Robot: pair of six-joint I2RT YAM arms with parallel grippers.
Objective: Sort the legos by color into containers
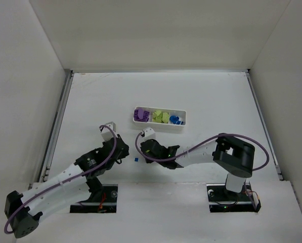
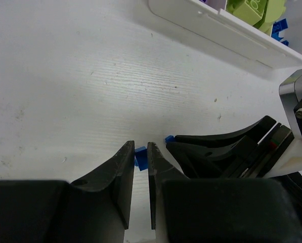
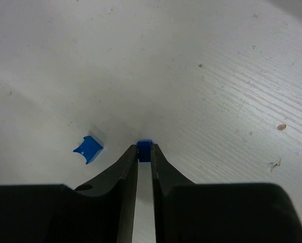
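The white tray holds purple legos on the left, yellow-green ones in the middle and blue pieces on the right. My right gripper is low over the table, shut on a tiny blue piece. A second tiny blue piece lies loose on the table, just left of the right fingers. My left gripper is beside it, jaws a narrow gap apart, and the piece shows just beyond its fingertips. The tray's front wall is in the left wrist view.
The two grippers are close together in front of the tray, the right gripper's fingers just right of the left ones. White walls enclose the table on three sides.
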